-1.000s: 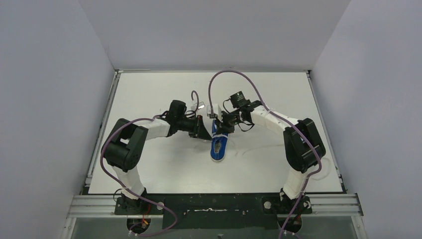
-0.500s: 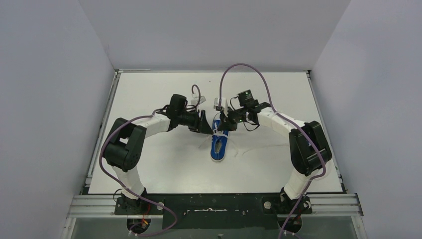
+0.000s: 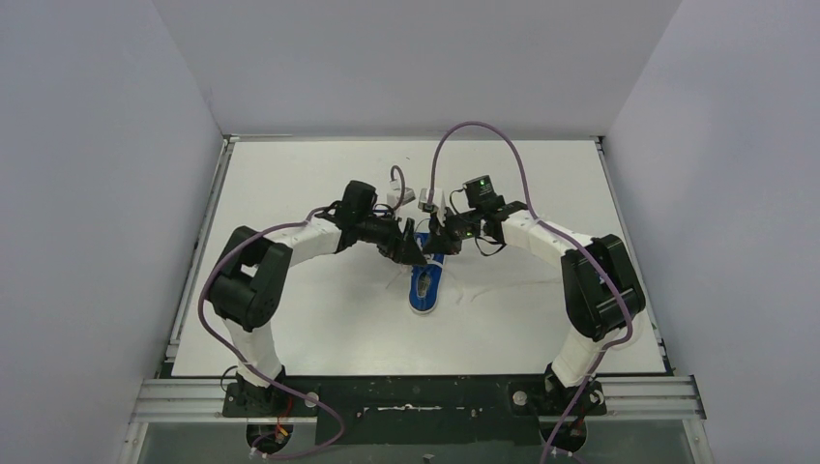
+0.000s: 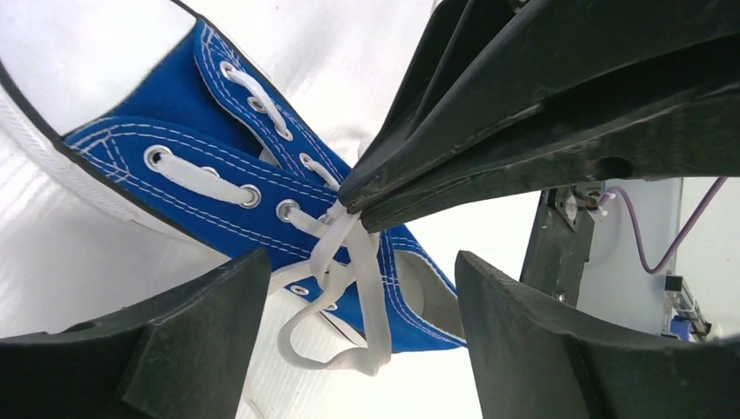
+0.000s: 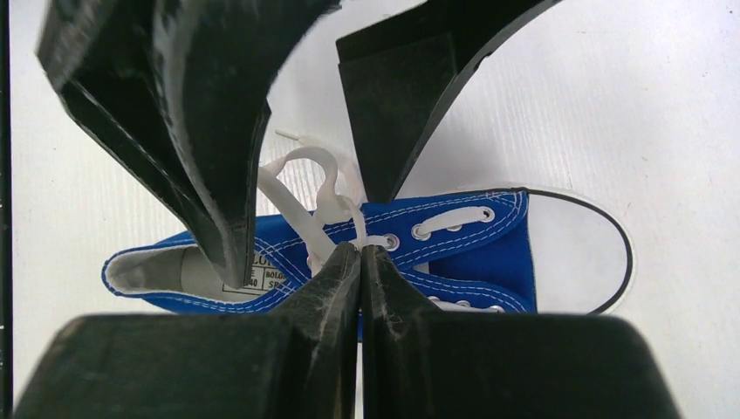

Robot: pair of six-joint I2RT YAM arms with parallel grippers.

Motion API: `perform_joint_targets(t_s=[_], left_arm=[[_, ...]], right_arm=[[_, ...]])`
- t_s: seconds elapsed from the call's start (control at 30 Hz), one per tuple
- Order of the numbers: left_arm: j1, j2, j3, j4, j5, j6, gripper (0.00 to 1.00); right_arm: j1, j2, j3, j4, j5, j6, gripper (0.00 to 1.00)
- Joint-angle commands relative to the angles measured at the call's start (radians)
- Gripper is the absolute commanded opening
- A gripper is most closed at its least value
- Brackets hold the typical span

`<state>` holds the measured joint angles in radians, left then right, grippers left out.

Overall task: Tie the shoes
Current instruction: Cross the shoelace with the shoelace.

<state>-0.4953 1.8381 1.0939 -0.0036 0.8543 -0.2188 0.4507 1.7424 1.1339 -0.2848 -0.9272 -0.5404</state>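
Where a white tabletop [image 3: 290, 319] is enclosed by grey walls [image 3: 97, 193], the white lace [image 4: 371, 305] of a blue canvas sneaker [image 3: 424, 288] is pinched at its 12 o'clock end by the right gripper [image 5: 360, 250]; the left gripper [image 4: 358, 262] is held spread.

Right claw [image 5: 359, 253] pinched on white lace [image 5: 327, 208], blue sneaker [image 5: 471, 253] beneath, left claw [image 5: 311, 233] spread above
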Motion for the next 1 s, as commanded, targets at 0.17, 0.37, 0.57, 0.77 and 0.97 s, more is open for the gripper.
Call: perform_joint_targets(t_s=[0.17, 0.37, 0.57, 0.77, 0.97], left_arm=[[-0.025, 0.033, 0.029, 0.022, -0.025, 0.085, 0.56], [-0.026, 0.042, 0.035, 0.03, -0.04, 0.079, 0.32], [-0.025, 0.034, 0.039, 0.014, -0.035, 0.087, 0.09], [0.004, 0.012, -0.015, 0.15, 0.002, -0.04, 0.0], [0.055, 0.039, -0.099, 0.483, 0.027, -0.327, 0.0]], right_arm=[[-0.008, -0.053, 0.005, 0.061, -0.042, 0.011, 0.0], [-0.002, -0.054, 0.008, 0.038, -0.033, -0.005, 0.0], [-0.004, -0.052, 0.009, 0.036, -0.03, 0.001, 0.0], [-0.011, -0.071, -0.011, 0.006, -0.045, -0.011, 0.0], [0.014, -0.112, -0.074, 0.042, -0.079, 0.044, 0.0]])
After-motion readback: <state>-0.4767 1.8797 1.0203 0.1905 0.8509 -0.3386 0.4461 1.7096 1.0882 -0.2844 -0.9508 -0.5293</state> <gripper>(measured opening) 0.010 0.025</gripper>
